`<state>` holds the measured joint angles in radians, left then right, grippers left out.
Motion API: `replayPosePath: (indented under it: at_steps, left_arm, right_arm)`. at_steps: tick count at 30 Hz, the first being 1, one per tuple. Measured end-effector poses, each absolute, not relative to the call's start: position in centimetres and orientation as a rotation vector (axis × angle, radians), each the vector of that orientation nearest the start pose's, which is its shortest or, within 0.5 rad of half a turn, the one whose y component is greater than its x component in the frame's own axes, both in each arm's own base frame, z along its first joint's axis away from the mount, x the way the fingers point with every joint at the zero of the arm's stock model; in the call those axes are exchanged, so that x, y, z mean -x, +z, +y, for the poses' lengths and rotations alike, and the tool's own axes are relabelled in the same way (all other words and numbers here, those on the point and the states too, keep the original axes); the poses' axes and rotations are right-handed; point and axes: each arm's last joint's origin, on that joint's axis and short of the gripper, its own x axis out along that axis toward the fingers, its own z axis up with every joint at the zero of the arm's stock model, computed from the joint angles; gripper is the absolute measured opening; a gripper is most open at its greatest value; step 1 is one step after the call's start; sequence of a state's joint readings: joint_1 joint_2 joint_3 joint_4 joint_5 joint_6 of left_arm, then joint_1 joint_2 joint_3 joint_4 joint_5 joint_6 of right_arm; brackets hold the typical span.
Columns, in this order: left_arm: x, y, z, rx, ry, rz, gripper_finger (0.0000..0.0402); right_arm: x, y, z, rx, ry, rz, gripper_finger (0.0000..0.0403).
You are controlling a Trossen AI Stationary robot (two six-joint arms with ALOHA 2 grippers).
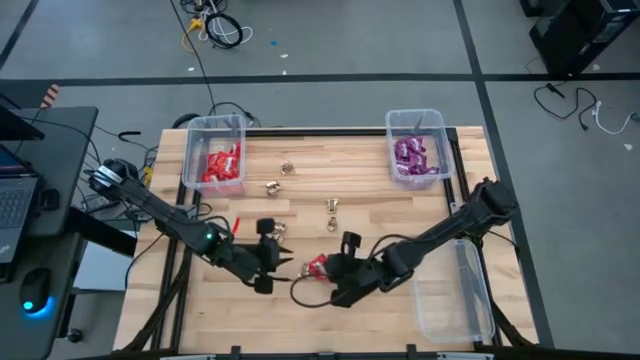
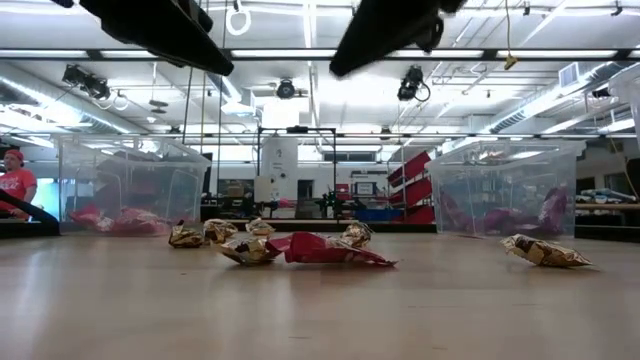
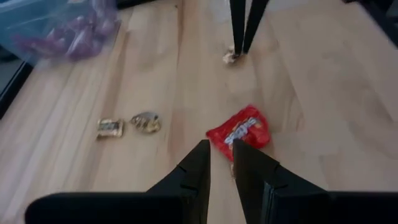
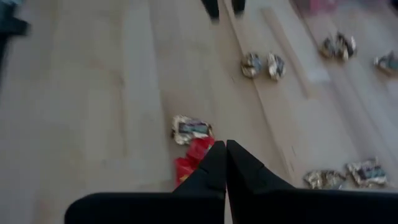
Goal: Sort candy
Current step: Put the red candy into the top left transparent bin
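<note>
High view: red packet [image 1: 317, 265] on table btwn both jaws.

Two dark, near-black arms, built of chunky jointed segments with rounded housings at the joints. Small green light and a short red mark on the left arm [image 1: 208, 238]. Black cable looped off the right arm [image 1: 420, 242] near its wrist. Fingers [image 3: 198, 167] matte black, flat-sided, tapering to narrow squared tips. Fingers [image 4: 214, 163] on the right of identical make.
</note>
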<state>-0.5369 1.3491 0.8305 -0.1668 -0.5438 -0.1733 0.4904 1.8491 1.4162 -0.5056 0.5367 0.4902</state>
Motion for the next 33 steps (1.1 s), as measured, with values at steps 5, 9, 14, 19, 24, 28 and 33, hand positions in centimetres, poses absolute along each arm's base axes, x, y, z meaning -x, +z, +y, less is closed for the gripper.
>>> replayPosePath:
  at_steps: [5, 9, 14, 19, 24, 28, 33]
  left_arm:
    - [-24.4, 22.3, -12.7, -0.17, 0.047, 0.544, 0.0072]
    - [-24.1, 21.2, -12.6, -0.15, 0.045, 0.509, 0.0072]
    - [-23.5, 19.5, -12.2, -0.11, 0.039, 0.442, 0.0072]
    - [-22.9, 18.2, -11.9, -0.077, 0.026, 0.399, 0.0072]
    - [-23.4, 16.7, -12.2, -0.08, 0.025, 0.4, 0.0072]
    - [-24.0, 15.7, -12.5, -0.105, 0.021, 0.398, 0.0072]
    - [-24.3, 15.0, -12.4, -0.106, 0.049, 0.409, 0.0072]
  right_arm:
    - [-34.2, 26.0, 17.8, 0.04, -0.17, 0.721, 0.0]
    - [-33.2, 27.8, 18.3, 0.078, -0.113, 0.669, 0.0]
    - [-32.3, 29.9, 18.6, 0.1, -0.06, 0.597, 0.0]
    - [-31.5, 31.0, 18.5, 0.1, -0.046, 0.574, 0.0]
    - [-30.8, 32.0, 17.9, 0.139, -0.079, 0.556, 0.0]
    - [-30.4, 32.4, 17.7, 0.152, -0.1, 0.552, 0.0]
    - [-30.3, 32.3, 17.5, 0.16, -0.118, 0.568, 0.0]
